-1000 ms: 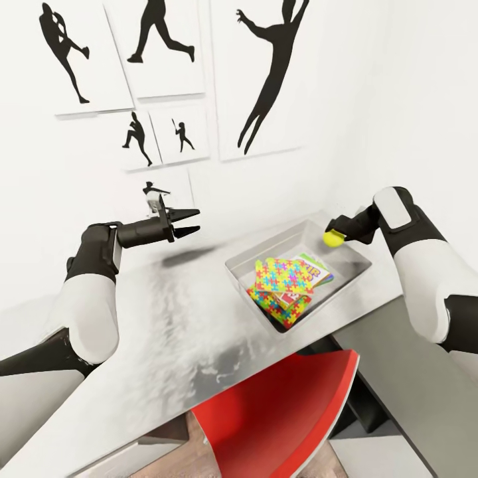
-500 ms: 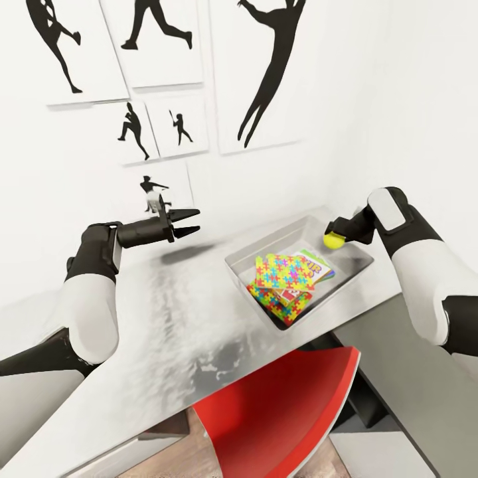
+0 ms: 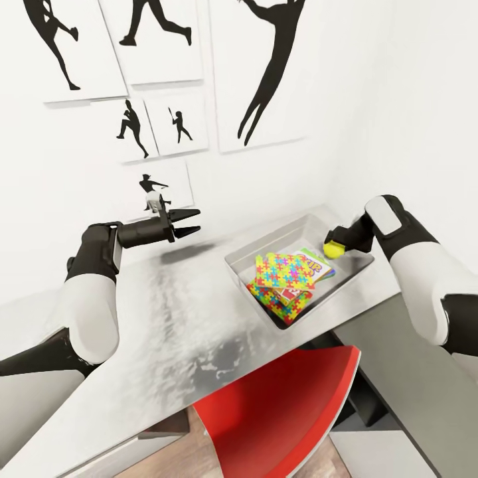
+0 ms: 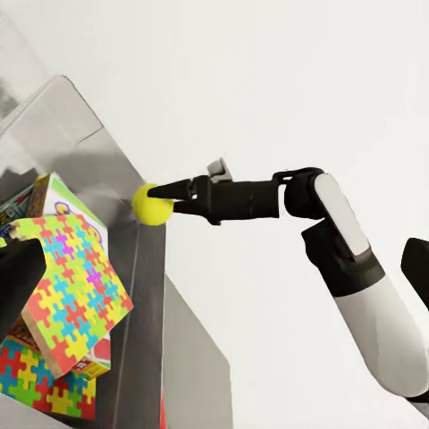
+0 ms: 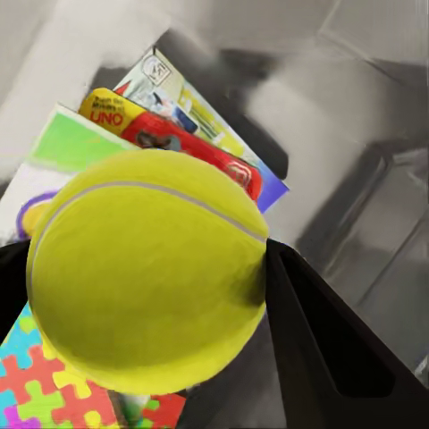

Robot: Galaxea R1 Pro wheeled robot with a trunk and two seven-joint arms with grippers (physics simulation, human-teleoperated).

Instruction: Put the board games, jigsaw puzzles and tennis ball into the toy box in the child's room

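Right gripper [image 3: 335, 243] clamps tennis ball [image 3: 332, 248] over toy box [image 3: 249, 256] far-right corner; release drops inside. Left gripper [image 3: 190, 222] spread, empty.

You have a table [image 3: 199, 312] with a smooth, brushed-metal sheen that mirrors dim smudges, and the toy box [image 3: 247, 282] shares that glossy grey finish. The tennis ball [image 5: 147, 268] looks matt, with a pale seam; the jigsaw puzzles [image 3: 284, 271] and board games [image 3: 317, 264] read as printed card. At 6 o'clock, your red chair [image 3: 279, 418] looks like smooth plastic.
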